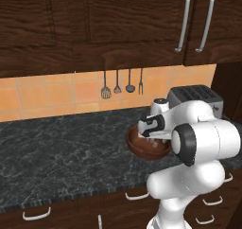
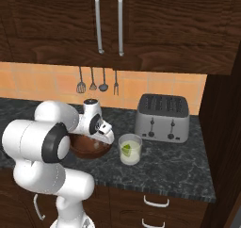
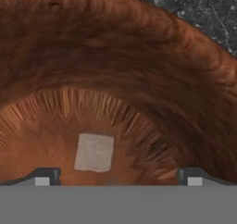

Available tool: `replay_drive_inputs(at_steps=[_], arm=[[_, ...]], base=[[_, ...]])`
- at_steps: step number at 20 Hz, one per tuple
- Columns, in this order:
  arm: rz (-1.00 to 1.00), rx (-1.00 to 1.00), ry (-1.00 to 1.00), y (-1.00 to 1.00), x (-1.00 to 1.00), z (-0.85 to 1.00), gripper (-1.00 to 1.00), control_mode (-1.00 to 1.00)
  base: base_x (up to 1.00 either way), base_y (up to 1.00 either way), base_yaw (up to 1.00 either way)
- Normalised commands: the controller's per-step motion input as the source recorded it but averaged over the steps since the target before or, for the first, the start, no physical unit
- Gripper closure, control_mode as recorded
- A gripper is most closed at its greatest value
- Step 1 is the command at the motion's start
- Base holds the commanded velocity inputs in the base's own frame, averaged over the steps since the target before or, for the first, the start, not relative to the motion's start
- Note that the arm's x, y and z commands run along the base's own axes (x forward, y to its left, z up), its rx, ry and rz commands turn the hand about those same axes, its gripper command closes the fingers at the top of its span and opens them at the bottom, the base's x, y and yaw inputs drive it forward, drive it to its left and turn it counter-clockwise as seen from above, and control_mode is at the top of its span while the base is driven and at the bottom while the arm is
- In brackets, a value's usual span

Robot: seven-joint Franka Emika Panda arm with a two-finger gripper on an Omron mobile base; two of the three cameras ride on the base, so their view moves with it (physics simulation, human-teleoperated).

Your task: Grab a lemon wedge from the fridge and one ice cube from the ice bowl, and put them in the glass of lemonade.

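My claw [image 3: 118,177] hangs inside the ice bowl [image 3: 139,79], its two dark tips spread wide apart and closed on nothing. Between them, on the bowl's ribbed reddish-brown floor, lies one pale square ice cube [image 3: 94,152], nearer my left tip in the hand view; I cannot tell whether either tip touches the floor. From the base cameras my hand [image 1: 153,124] dips over the bowl's rim, and the bowl [image 2: 89,149] sits on the dark speckled counter [image 1: 56,152] about midway between its front edge and the back wall. Just beside the bowl, toward the counter's right end, stands the glass of lemonade [image 2: 130,149], upright, with the lemon wedge [image 2: 126,150] showing yellow-green in the pale liquid. Behind the glass, against the tiled back wall, is the silver toaster [image 2: 162,117], near the counter's right end. Four utensils [image 2: 97,85] hang on the orange tiles under the dark wood cabinets [image 2: 141,20] with long metal handles.
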Motion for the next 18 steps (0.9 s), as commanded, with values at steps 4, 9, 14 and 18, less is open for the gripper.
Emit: replay_drive_inputs(at_steps=[4, 9, 14, 18], arm=[[0.04, -0.13, -0.07, 0.39, -0.26, -0.34, -1.0, -1.0], [0.02, -0.05, -0.04, 0.25, -0.04, -0.03, -1.0, -1.0], [0.0, 0.0, 0.0, 0.0, 0.51, 0.0, -1.0, -1.0], [0.0, -0.01, 0.0, 0.0, 0.19, -0.18, -1.0, -1.0]], base=[[0.0, 0.0, 0.0], [0.0, 0.0, 0.0], [0.0, 0.0, 0.0], [0.0, 0.0, 0.0]])
